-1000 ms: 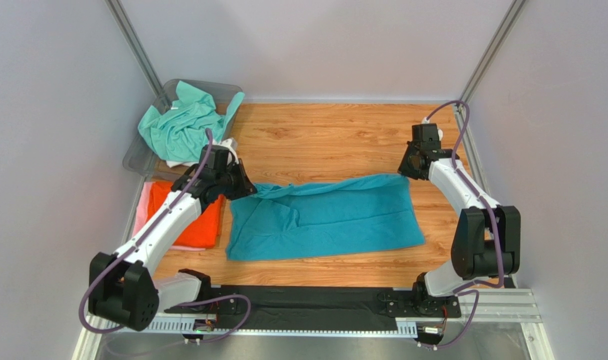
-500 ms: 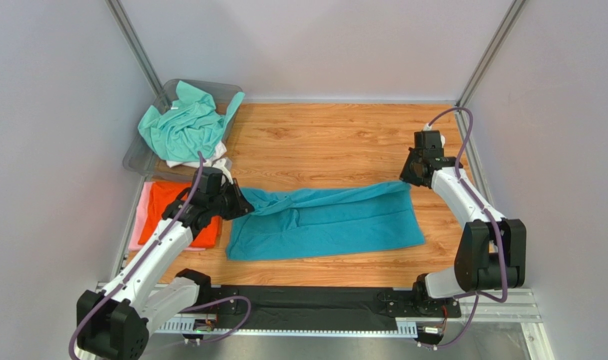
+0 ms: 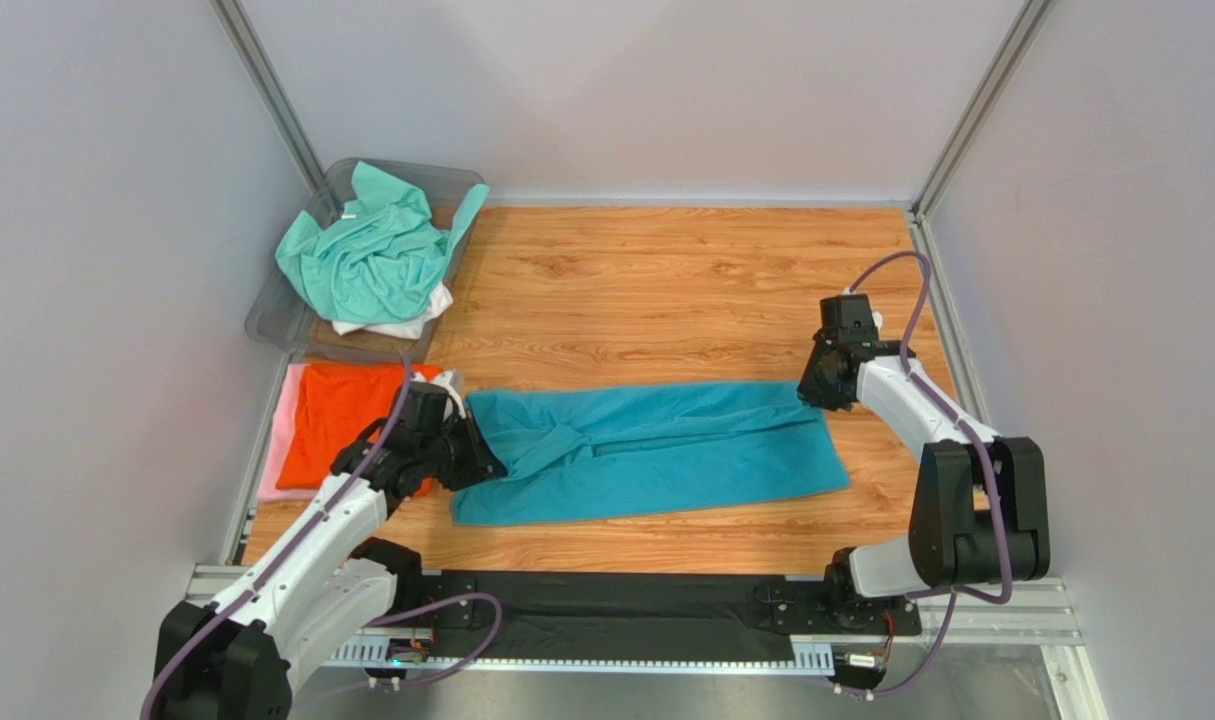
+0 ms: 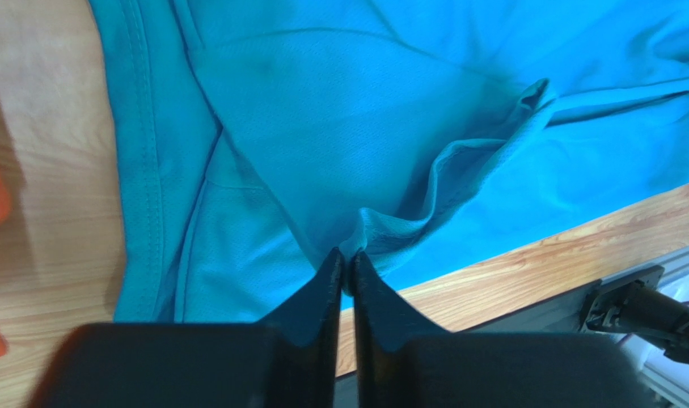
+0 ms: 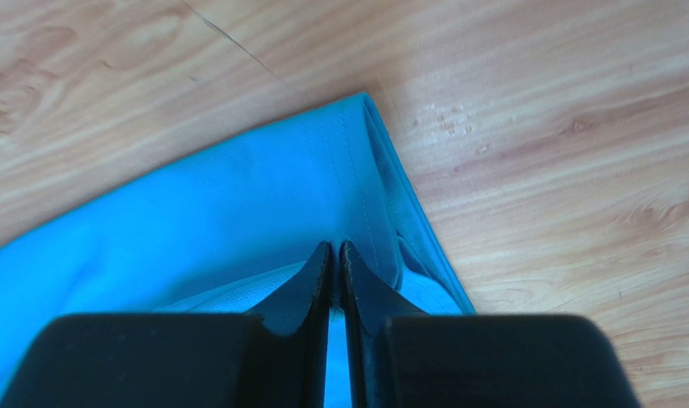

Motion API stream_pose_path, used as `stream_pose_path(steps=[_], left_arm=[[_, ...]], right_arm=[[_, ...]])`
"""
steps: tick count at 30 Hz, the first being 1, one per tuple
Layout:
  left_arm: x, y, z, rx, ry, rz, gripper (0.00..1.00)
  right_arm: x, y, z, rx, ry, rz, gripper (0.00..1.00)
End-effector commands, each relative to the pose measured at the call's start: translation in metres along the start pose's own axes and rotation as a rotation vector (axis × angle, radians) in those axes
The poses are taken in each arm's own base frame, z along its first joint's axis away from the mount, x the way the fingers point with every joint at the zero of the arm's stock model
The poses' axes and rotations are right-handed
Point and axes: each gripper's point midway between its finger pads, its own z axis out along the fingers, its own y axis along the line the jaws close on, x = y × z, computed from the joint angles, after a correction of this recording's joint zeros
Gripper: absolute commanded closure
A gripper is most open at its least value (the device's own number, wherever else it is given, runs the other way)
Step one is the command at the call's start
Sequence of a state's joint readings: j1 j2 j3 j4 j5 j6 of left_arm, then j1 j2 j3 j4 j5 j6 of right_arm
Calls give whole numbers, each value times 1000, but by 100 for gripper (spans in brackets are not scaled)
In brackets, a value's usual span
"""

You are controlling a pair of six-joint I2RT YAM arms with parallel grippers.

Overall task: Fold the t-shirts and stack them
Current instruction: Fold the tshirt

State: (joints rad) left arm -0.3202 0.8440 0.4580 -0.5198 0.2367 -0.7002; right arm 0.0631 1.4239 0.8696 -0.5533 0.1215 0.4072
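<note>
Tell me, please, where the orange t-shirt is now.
In the top view, the orange t-shirt lies on a pale pink one at the table's left side, nearer than the grey bin, left of the teal t-shirt.

Teal-blue t-shirt [image 3: 651, 450]; orange t-shirt [image 3: 350, 420]; pale pink t-shirt [image 3: 278, 450]; mint-green t-shirt [image 3: 365, 255]; white t-shirt [image 3: 418, 320]; light wood-grain table [image 3: 673, 285].

Wooden tabletop [image 3: 673, 285]: light plank grain, running under and between the left gripper [image 3: 471, 450] and the right gripper [image 3: 812, 393].

Clear grey plastic bin [image 3: 275, 312]: well beyond the left gripper, at the far-left corner of the tabletop.

Black strip [image 3: 628, 608]: behind both grippers, along the near edge.

Aluminium rail [image 3: 1004, 608]: touching that strip, behind the right gripper.

Metal posts [image 3: 268, 90] [image 3: 981, 98]: one slanting upward beyond each gripper.

Grey walls [image 3: 628, 90]: enclose three sides.
</note>
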Motion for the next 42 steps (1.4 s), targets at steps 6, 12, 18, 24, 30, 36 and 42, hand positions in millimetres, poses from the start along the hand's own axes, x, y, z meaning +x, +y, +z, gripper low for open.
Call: stream_pose_path(steps=[6,12,18,24,30,36,42], left_arm=[[36,-13,0,128,94,-73,48],[29,-24,-17,155,52,-60,9],[0,-30,-40,96,-34,3,0],[-17,-45,-31,113,-23,22,0],[-24,-87,-8,269,47,30,0],[-12,-118,21,292,138,101,0],[14,-138,52,299,246,143,0]], right_arm=[[20,-14,12,39,-15,53,71],[15,-14,-4,31,-38,58,40],[-7,8,-53,-111,-119,30,0],[-6,55,-82,-384,-111,-33,0],[18,103,-63,-503,24,-85,0],[36,98,-20,-378,123,-44,0],[51,84,-3,-298,171,-12,0]])
